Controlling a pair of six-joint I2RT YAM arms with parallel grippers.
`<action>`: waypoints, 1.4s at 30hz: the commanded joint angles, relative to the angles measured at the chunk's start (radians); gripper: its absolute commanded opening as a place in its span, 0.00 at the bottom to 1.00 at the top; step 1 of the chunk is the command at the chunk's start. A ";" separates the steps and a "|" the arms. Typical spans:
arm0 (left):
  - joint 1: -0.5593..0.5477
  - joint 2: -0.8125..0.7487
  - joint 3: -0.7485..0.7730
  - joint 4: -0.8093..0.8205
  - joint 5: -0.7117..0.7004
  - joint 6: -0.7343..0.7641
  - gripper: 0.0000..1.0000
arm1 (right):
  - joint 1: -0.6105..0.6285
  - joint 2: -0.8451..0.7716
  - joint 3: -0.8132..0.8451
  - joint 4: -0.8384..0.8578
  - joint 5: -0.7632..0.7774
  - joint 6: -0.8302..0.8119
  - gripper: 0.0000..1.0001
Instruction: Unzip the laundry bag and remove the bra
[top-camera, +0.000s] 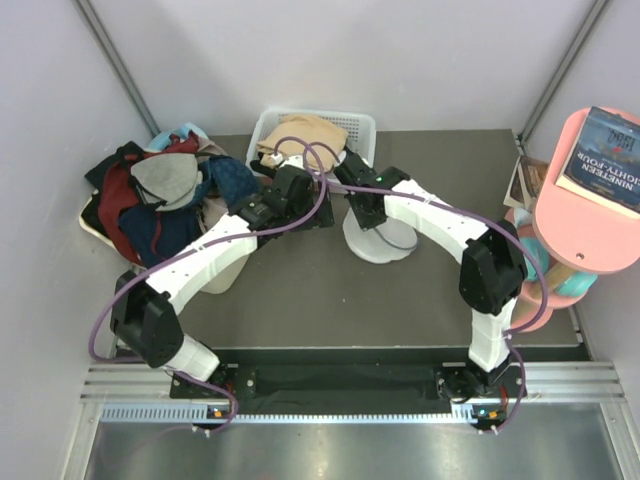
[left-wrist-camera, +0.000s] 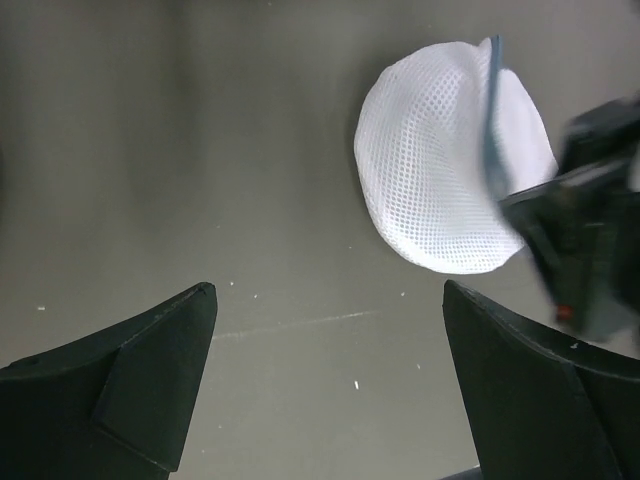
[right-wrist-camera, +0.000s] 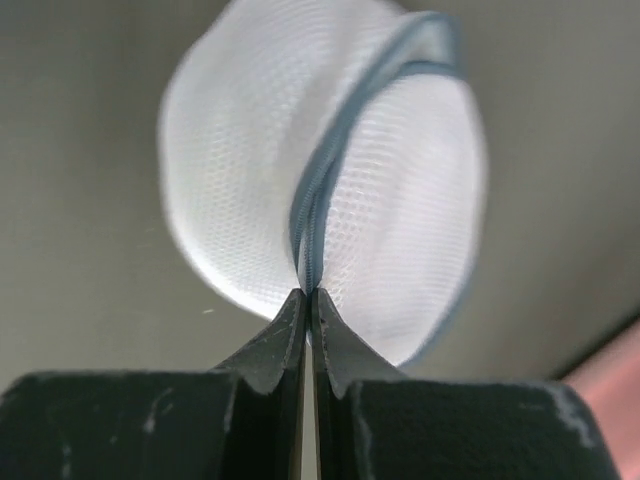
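The right gripper (right-wrist-camera: 308, 298) is pressing its two black fingers together until no gap shows, and between the tips it is pinching the dark zipper line (right-wrist-camera: 318, 200) of the laundry bag (right-wrist-camera: 230, 170). The bag is facing up beneath it. It is a round, drum-shaped pouch of fine whitish mesh, soft and slightly puffed, with the grey-blue zipper band curving up and over its rim. The close view is blurring the weave, so nothing inside the mesh can be made out.

The left gripper (left-wrist-camera: 330, 340) is holding its fingers (left-wrist-camera: 150, 370) wide apart, touching nothing. They are matte black wedges, hanging over the bare grey-brown table (left-wrist-camera: 200, 150) just beside the bag. From this wrist the honeycomb holes of the mesh are showing sharply.

From above, the bag is sitting near the middle of the table, under the right arm's wrist. Whether it is resting on the surface or raised a little cannot be told. Behind both arms, a white slotted basket (top-camera: 355, 122) is holding a tan folded garment (top-camera: 305, 132). At the far left, a heap of dark red and blue clothes (top-camera: 150, 225) is lying with a grey rounded cloth (top-camera: 165, 178) on top.
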 joint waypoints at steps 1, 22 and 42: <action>-0.002 -0.072 -0.013 0.028 0.001 -0.021 0.99 | 0.012 0.031 -0.070 0.128 -0.233 0.100 0.00; -0.002 -0.279 -0.067 0.010 -0.059 -0.020 0.99 | -0.158 -0.171 -0.248 0.433 -0.704 0.059 0.86; 0.017 -0.309 0.040 -0.051 -0.025 0.240 0.99 | -0.419 -0.584 -0.423 0.366 -0.755 0.068 1.00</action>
